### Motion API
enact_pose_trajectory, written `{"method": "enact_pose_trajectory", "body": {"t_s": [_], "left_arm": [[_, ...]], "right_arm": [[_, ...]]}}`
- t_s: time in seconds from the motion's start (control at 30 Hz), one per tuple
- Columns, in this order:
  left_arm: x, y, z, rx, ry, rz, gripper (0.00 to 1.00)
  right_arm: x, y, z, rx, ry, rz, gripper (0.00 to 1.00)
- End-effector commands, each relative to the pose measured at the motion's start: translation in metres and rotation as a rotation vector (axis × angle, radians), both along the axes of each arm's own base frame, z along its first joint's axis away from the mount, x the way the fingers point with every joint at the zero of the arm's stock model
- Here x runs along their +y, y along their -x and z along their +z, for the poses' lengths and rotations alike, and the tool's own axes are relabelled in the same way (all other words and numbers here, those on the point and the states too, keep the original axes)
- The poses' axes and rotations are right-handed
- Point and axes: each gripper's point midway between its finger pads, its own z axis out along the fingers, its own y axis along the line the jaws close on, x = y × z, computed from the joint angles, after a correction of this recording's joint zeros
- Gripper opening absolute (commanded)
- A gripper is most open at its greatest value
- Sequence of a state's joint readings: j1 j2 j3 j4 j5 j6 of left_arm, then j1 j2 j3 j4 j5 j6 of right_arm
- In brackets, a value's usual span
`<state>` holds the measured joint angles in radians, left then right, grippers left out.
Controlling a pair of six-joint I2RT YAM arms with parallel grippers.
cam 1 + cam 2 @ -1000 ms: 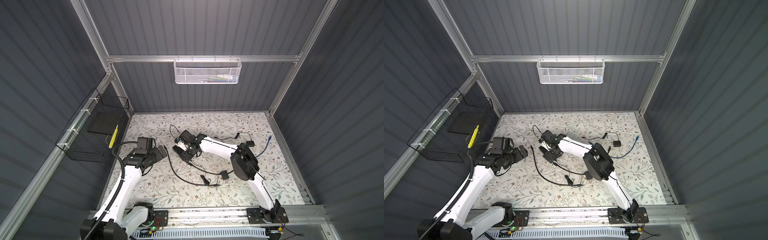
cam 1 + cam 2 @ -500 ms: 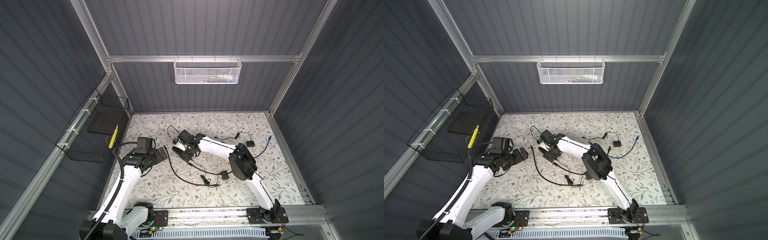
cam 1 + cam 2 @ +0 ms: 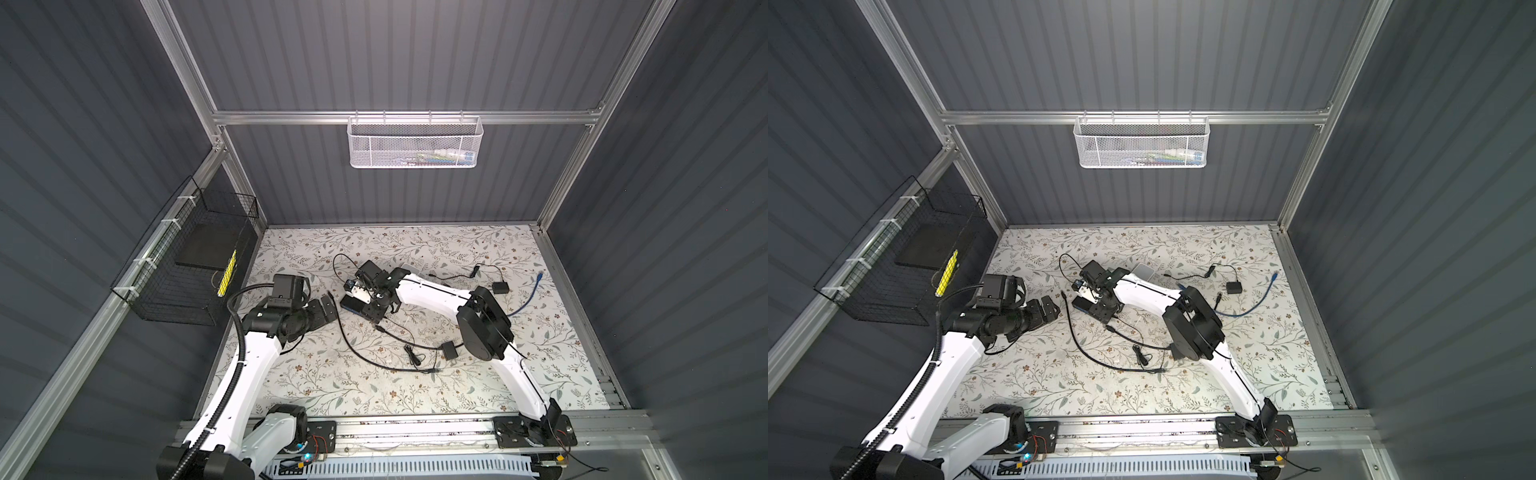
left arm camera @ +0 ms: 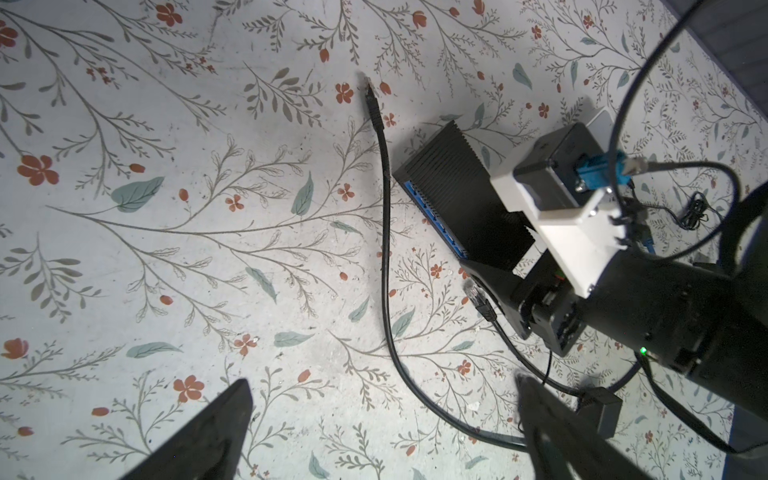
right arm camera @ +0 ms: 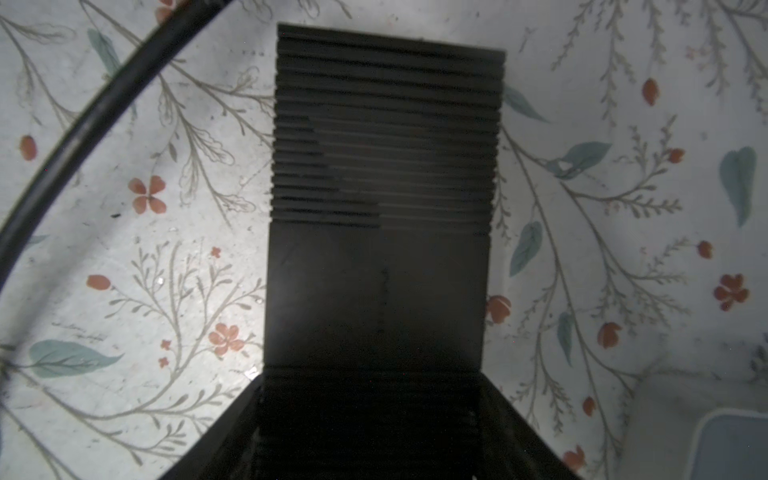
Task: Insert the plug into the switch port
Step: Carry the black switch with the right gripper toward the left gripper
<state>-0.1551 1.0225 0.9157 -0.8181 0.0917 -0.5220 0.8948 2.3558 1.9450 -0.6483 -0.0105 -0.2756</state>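
Grey ribbed walls [image 3: 415, 62] close in a floral counter [image 3: 332, 382]. A rail [image 3: 415, 428] along its near edge carries the left arm [image 3: 253, 361] and the right arm [image 3: 432, 291].

Nearest on the counter lies a loop of black cable [image 4: 384, 232], with a small adapter [image 3: 449, 350] to its right. The cable runs far and left, and its thin end lies just beside the left end effector [image 3: 330, 309]. That end effector hovers at the left with its fingers [image 4: 216, 432] spread wide and nothing between them.

The plug [image 4: 473, 291], clear-tipped on a thinner lead [image 4: 511, 345], lies on the counter just near and right of the switch [image 4: 453, 187]. It is close beside the right end effector [image 5: 374, 386] and outside the blue port face.

The right arm reaches across to the middle. Its end effector points down over the switch, with one finger on each long side of the ribbed black case. Whether they press on it I cannot tell.

Farther right lie a second adapter [image 3: 500, 287] and a blue cable [image 3: 535, 293]. A black basket [image 3: 187, 270] hangs on the left wall and a white basket [image 3: 415, 145] on the far wall.
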Motion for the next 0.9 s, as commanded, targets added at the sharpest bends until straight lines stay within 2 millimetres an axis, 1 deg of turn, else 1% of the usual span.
{"method": "enact_pose_trajectory", "body": {"t_s": [0.0, 0.03, 0.17, 0.3, 0.37, 0.43, 0.5, 0.63, 0.77, 0.87], "left_arm": [[-0.013, 0.000, 0.015, -0.042, 0.062, -0.067, 1.00], [-0.016, 0.000, 0.017, -0.048, 0.077, -0.077, 1.00], [-0.030, -0.001, 0.022, -0.067, 0.148, -0.129, 0.99], [-0.047, -0.003, 0.031, -0.086, 0.235, -0.187, 0.96], [-0.054, -0.004, 0.037, -0.101, 0.269, -0.216, 0.95], [-0.059, -0.005, 0.042, -0.111, 0.291, -0.240, 0.95], [-0.063, -0.006, 0.047, -0.120, 0.309, -0.264, 0.95], [-0.067, -0.008, 0.053, -0.125, 0.317, -0.294, 0.95], [-0.077, -0.007, 0.060, -0.127, 0.370, -0.343, 0.93], [-0.085, -0.006, 0.062, -0.120, 0.419, -0.378, 0.91]], "right_arm": [[-0.001, -0.008, 0.036, -0.099, -0.067, 0.016, 0.45], [-0.003, -0.009, 0.049, -0.127, -0.095, 0.017, 0.42], [-0.014, -0.010, 0.099, -0.232, -0.204, 0.023, 0.39], [-0.030, -0.008, 0.128, -0.279, -0.221, 0.047, 0.36], [-0.040, 0.002, 0.135, -0.250, -0.212, 0.071, 0.36], [-0.047, 0.016, 0.142, -0.235, -0.215, 0.132, 0.35], [-0.054, 0.029, 0.150, -0.262, -0.233, 0.189, 0.34], [-0.068, 0.047, 0.165, -0.280, -0.288, 0.226, 0.34], [-0.082, 0.058, 0.167, -0.279, -0.278, 0.216, 0.33], [-0.085, 0.069, 0.169, -0.263, -0.314, 0.228, 0.32]]}}
